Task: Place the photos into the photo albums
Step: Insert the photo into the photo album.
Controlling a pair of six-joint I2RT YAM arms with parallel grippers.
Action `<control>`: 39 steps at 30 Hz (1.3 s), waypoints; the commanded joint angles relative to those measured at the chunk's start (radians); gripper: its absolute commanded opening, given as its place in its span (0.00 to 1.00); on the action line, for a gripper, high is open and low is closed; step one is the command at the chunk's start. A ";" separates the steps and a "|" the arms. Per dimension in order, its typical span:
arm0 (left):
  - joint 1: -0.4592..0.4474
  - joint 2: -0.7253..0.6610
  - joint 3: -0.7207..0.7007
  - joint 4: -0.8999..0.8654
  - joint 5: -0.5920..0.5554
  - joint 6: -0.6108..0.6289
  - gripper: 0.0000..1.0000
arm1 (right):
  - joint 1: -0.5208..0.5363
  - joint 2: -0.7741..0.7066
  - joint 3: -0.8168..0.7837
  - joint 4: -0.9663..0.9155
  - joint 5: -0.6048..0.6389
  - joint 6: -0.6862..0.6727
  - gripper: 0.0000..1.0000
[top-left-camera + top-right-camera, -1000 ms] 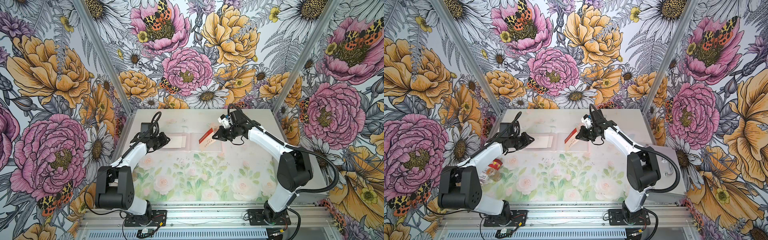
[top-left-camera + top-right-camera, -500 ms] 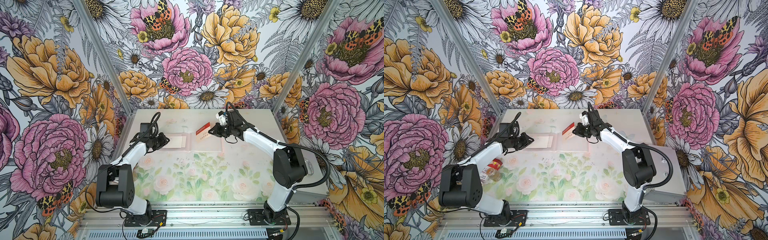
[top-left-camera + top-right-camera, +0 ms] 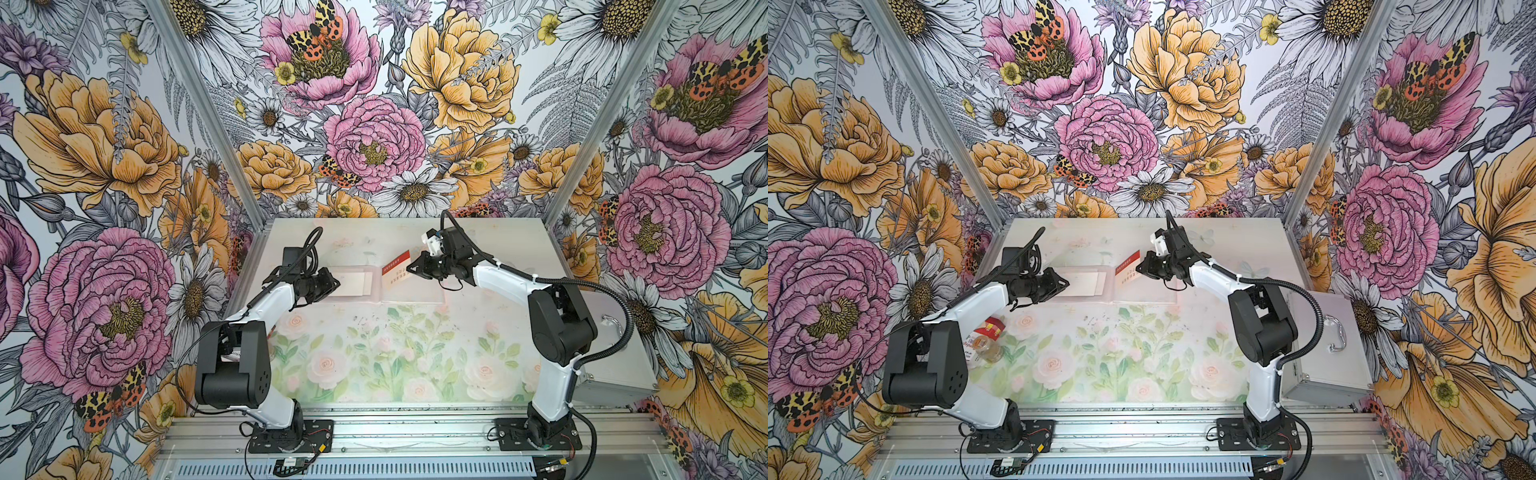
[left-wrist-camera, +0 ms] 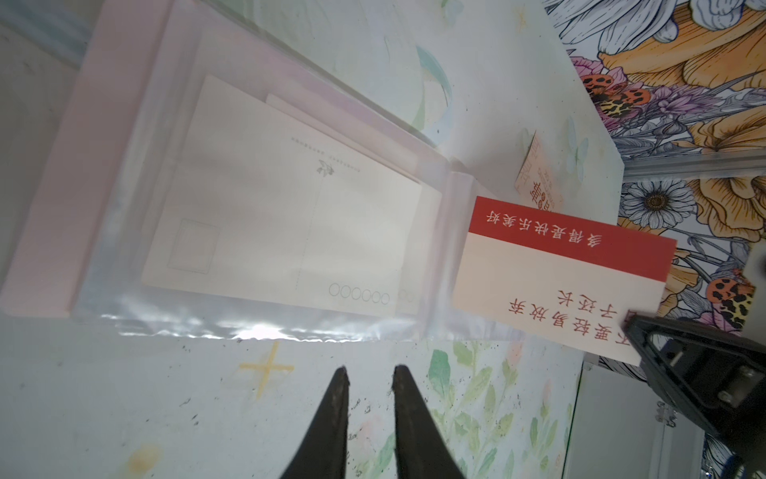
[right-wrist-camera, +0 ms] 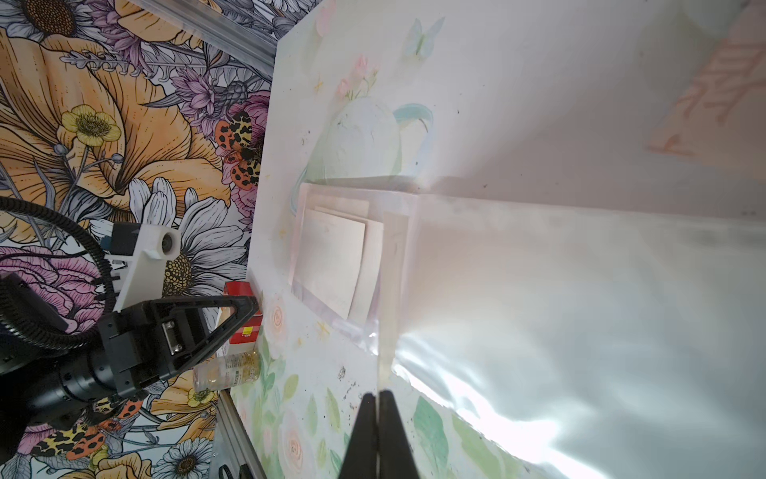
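The photo album (image 3: 411,296) lies open at the back of the table, pink cover (image 4: 62,207) down and clear sleeves up. Its left sleeve holds cream photos (image 4: 269,232). My right gripper (image 3: 411,266) is shut on a red-and-cream photo (image 3: 397,270) printed with Chinese characters, tilted over the right page; the same photo (image 4: 559,282) shows in the left wrist view, and edge-on (image 5: 387,290) in the right wrist view. My left gripper (image 3: 334,282) hovers by the left page's near edge, slightly open and holding nothing, its fingertips (image 4: 340,375) over bare table. Another photo (image 4: 539,182) lies beyond the album.
A silver metal case (image 3: 1325,353) sits at the table's right edge. A red-and-white box (image 3: 990,326) and a small bottle (image 3: 984,349) lie at the left edge beside my left arm. The floral walls close in on three sides.
My right gripper has carried the held photo a little leftward, toward the album's spine. The left arm has moved only slightly.
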 commanded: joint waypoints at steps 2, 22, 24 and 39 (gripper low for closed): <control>0.011 0.020 -0.006 0.030 -0.008 0.003 0.22 | 0.018 0.029 0.017 0.047 -0.024 0.024 0.00; -0.016 0.084 -0.029 0.073 -0.005 0.000 0.22 | 0.031 0.134 0.020 0.171 -0.058 0.120 0.00; -0.016 0.082 -0.027 0.073 -0.004 -0.001 0.22 | 0.033 0.143 0.026 0.169 -0.049 0.119 0.00; -0.022 0.055 -0.045 0.073 -0.003 -0.004 0.22 | 0.081 0.226 0.091 0.168 -0.006 0.135 0.00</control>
